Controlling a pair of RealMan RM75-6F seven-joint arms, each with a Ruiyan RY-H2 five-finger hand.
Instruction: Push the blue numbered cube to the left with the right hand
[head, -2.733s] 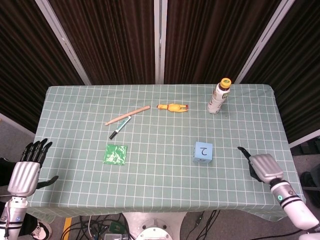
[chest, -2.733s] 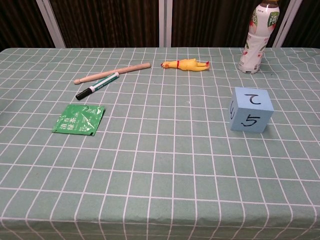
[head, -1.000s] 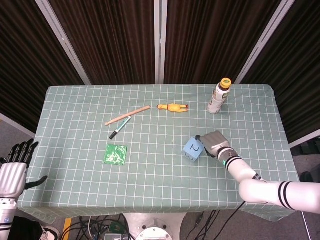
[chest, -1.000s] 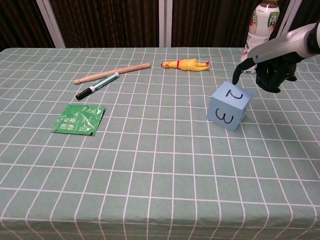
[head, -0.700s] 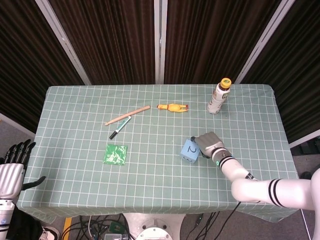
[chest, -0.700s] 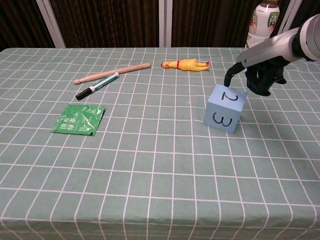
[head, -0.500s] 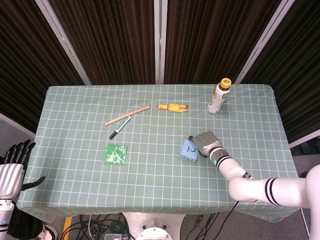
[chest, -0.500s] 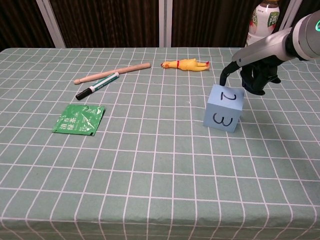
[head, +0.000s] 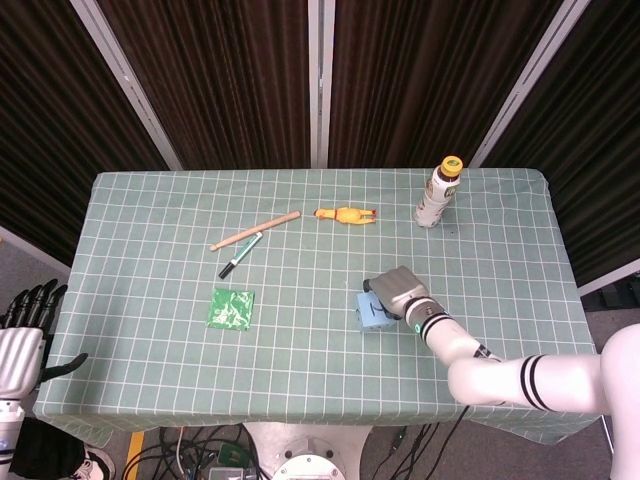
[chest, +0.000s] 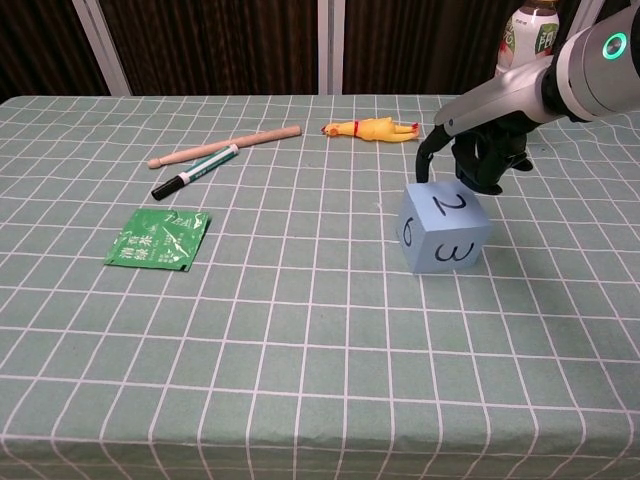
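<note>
Chest view shows us the blue numbered cube (chest: 443, 231) sitting flat on the checked tablecloth (chest: 300, 350), right of the table's middle, with our right hand (chest: 480, 150) just behind its upper right edge. One dark finger curves down toward the cube's top back corner and the rest are curled in; nothing is held, though whether that fingertip actually touches the cube we cannot tell. Our left hand (head: 25, 340) hangs off the table's left edge in the head view, fingers apart and empty.

We judge the cube light, probably foam or hollow, so it should slide easily but may twist or tip if pushed high or off-centre. We think a low, central press on its right face suits best.

Handwritten black numerals read 2 on top, 3 on the near face, and 6 on the left face. The bottle's (chest: 524, 40) label is too small to read.
</note>
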